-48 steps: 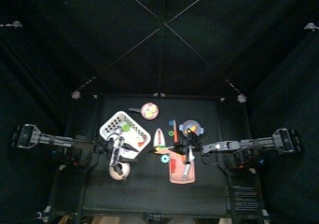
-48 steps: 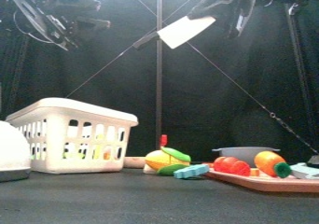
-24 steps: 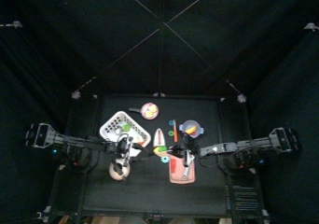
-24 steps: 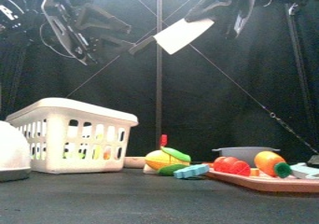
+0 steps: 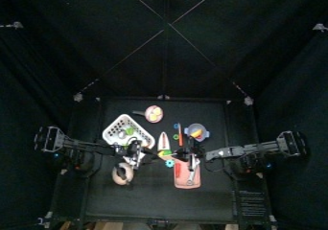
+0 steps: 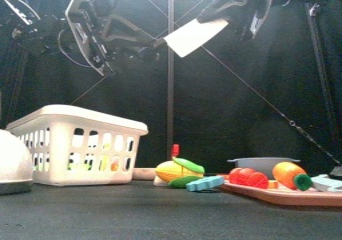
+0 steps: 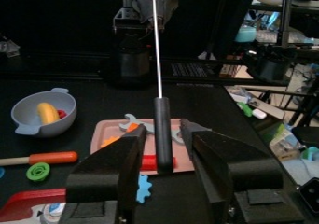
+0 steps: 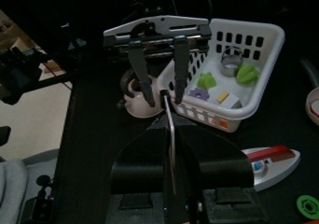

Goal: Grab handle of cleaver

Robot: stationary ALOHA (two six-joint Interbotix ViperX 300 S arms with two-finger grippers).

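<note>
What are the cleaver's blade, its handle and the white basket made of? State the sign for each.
Cleaver blade: pale, flat, matte, probably thin metal; no mirror shine. Handle: dark smooth rod, material unclear. Basket: white moulded plastic, by its slotted walls and slight gloss.

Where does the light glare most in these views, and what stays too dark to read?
Front view: the cleaver blade glares flat white, while the left gripper is a dark silhouette. Left wrist view: the blade's edge is a thin bright line, its handle dark. Top view: the black table swallows most detail.
</note>
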